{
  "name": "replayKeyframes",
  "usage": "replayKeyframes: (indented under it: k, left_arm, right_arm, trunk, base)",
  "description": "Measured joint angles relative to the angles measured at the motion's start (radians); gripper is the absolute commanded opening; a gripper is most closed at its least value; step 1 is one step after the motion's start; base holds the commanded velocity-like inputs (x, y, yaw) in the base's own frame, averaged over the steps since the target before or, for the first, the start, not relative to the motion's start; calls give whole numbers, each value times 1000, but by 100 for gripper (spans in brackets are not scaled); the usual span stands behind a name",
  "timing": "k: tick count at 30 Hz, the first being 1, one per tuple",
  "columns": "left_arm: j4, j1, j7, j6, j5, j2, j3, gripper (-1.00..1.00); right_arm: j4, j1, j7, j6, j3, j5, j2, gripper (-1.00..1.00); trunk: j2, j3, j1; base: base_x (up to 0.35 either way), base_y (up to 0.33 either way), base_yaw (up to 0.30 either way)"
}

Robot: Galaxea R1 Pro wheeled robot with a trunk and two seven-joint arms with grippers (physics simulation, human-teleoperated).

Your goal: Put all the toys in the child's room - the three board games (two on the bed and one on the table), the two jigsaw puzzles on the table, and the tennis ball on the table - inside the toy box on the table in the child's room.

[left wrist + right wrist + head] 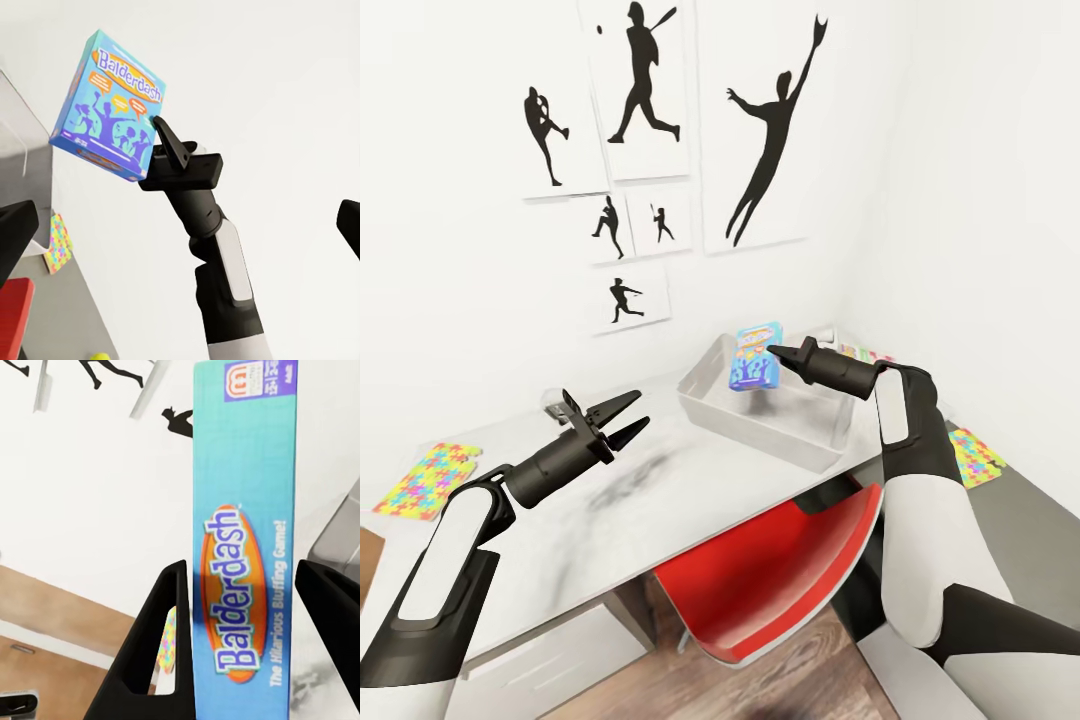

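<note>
My right gripper [772,352] is shut on the mostly blue board game [753,360], lettered "Balderdash" [240,585]. It holds the game upright in the air over the light grey toy box [760,420], which stands on the table [660,500]. The black fingers [154,652] press the game's two faces. My left gripper [622,418] hovers open and holds nothing above the table's middle, left of the toy box. One jigsaw puzzle [425,480] lies at the table's left end, another [975,455] on the lower top at right. The tennis ball [100,357] rests on that grey top.
A red chair [780,570] is tucked under the table's front edge, below the toy box. A colourful flat thing [860,352] shows past my right wrist. Black sports silhouettes [645,75] hang on the white wall behind. Wood plank floor [780,690] lies below.
</note>
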Motion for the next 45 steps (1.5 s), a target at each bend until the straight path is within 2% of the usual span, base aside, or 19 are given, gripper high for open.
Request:
replayKeyframes:
  k: [15, 30, 41, 45]
  left_arm:
    - [0, 0, -1, 0, 0, 2, 0, 100]
    - [0, 0, 1, -4, -9, -1, -1, 100]
    - [0, 0, 2, -6, -13, -2, -1, 100]
    - [0, 0, 3, -6, -13, -2, -2, 100]
  right_arm:
    - [1, 0, -37, 0, -3, -1, 0, -100]
    - [5, 2, -61, -2, -19, 2, 1, -100]
    - [56, 5, -56, -1, -46, -4, 2, -100]
    - [91, 3, -54, 0, -52, -21, 1, -100]
  trunk:
    - [0, 0, 0]
    - [0, 0, 0]
    - [0, 0, 0]
    - [0, 0, 0]
  base:
    - [16, 21, 0]
    - [191, 153, 0]
    - [63, 49, 0]
    - [18, 14, 0]
